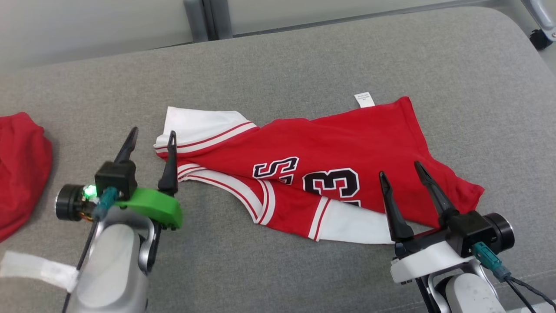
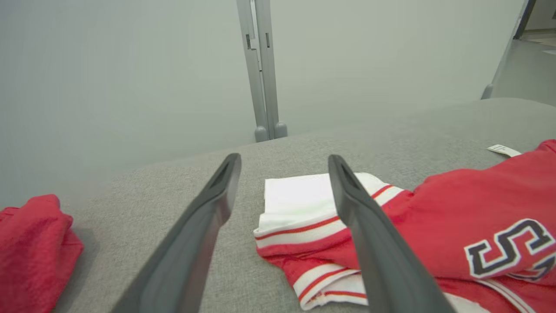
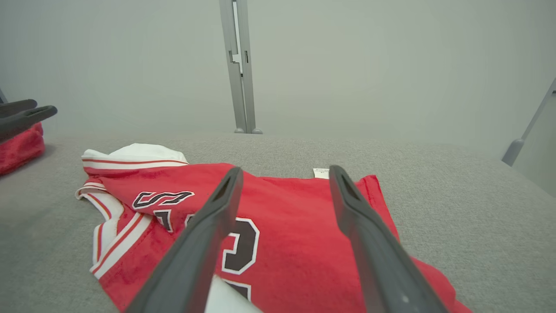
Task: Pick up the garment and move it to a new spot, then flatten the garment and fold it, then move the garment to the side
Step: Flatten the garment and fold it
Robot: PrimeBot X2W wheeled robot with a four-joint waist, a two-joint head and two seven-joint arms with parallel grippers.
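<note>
Garment [image 1: 339,148], one red sports jersey with white striped trim and black numerals, lies rumpled on the grey upholstered cushion [image 1: 304,56]. Its long axis runs left to right, white sleeve end leftward. One other red cloth [image 1: 17,165] sits far left. The left gripper [image 1: 153,131] and right gripper [image 1: 400,168] hover at its two ends, fingers spread and empty.

It looks like a lab or test room rather than a home. A wide grey upholstered pad [image 1: 304,65] takes the middle of the head view, and along the top edge behind it stand plain pale panels [image 1: 87,26] joined by a grey metal post [image 1: 204,19], with a black caster [image 1: 541,40] in the upper right corner. At the lower left, the left gripper [image 1: 153,131] carries a bare green bracket [image 1: 152,206], a lit light [image 1: 90,190] and a teal plug [image 1: 106,200].
</note>
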